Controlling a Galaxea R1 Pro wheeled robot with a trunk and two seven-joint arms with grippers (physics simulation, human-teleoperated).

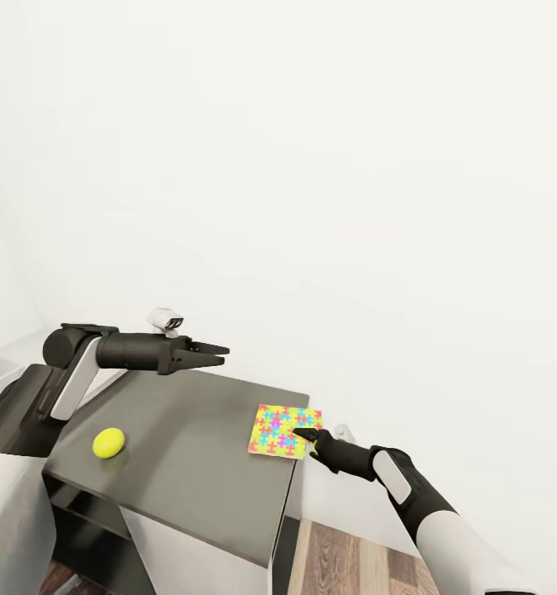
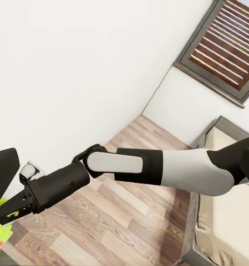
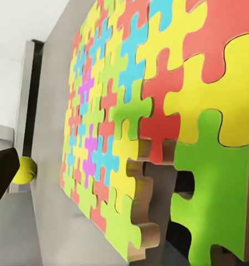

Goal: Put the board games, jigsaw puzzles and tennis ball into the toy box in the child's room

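Right gripper [image 1: 303, 434], at about 5 o'clock in the head view, reaches from beyond the table's edge with its dark fingertips over the near corner of the jigsaw puzzle [image 1: 284, 430]; whether its fingers are spread or closed on the sheet cannot be told from these pictures. Left gripper [image 1: 216, 355], at about 9 o'clock, hovers above the far edge of the table [image 1: 196, 463] with its fingers spread wide open and nothing between them.

Jigsaw puzzle: lies flat on the dark grey tabletop, one edge overhanging the table's side toward the right gripper. The right wrist view shows the sheet [image 3: 157, 111] close up: a thin board of interlocking pieces with a brown cut edge. It is judged light and fairly stiff, yet apt to flex or part along its seams if pinched by a single piece. The overhanging edge looks the best place to take hold, one finger above and one below, across several pieces.

Tennis ball [image 1: 109, 443]: rests on the tabletop at about 8 o'clock, well apart from the puzzle; judged light and prone to roll.

Left wrist view: the right forearm above a wood-plank floor [image 2: 135, 221], with a corner of the bed [image 2: 229, 221].
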